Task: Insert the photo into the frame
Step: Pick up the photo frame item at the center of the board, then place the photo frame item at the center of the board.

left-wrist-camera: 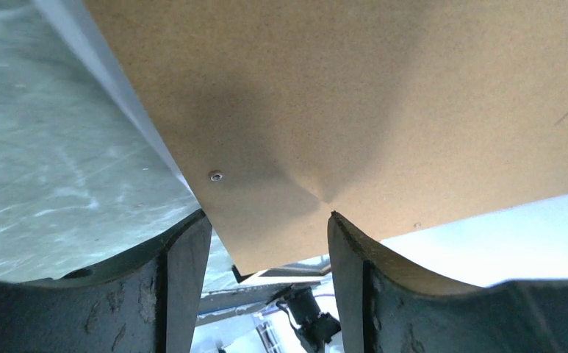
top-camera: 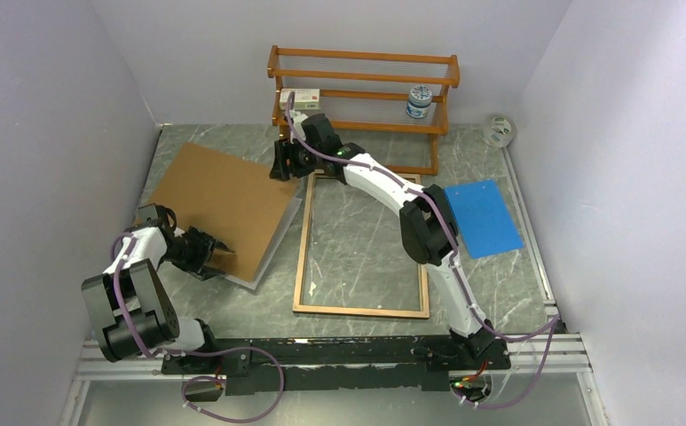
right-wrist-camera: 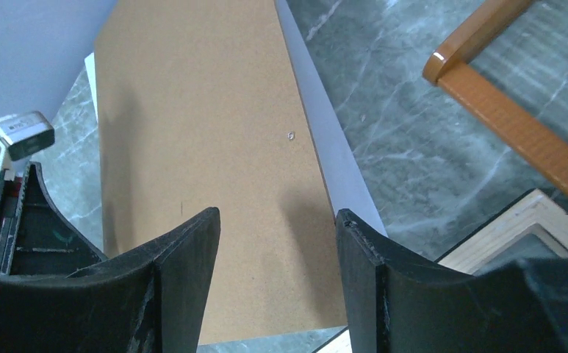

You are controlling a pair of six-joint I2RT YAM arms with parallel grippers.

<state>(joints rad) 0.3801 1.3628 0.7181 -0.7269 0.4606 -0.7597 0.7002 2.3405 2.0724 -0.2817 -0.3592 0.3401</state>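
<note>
The frame (top-camera: 361, 311) lies flat mid-table, its light wood back up, the marble showing through the glass. To its left the brown backing board (top-camera: 219, 209) lies over the photo (top-camera: 279, 241), of which only a white strip shows along the board's right edge. My left gripper (top-camera: 222, 253) is partly closed at the board's near corner; in the left wrist view (left-wrist-camera: 270, 228) that corner sits between the fingers, with the photo's white edge (left-wrist-camera: 112, 88) beside it. My right gripper (top-camera: 284, 167) is partly closed over the board's far right corner (right-wrist-camera: 277, 220), next to the photo's strip (right-wrist-camera: 325, 162) and a frame corner (right-wrist-camera: 516, 220).
A wooden shelf rack (top-camera: 361, 98) stands at the back with a white box (top-camera: 299, 96) and a jar (top-camera: 419, 102) on it. A blue sheet (top-camera: 484, 217) lies right of the frame. A small white roll (top-camera: 499, 130) sits back right. Walls close in on both sides.
</note>
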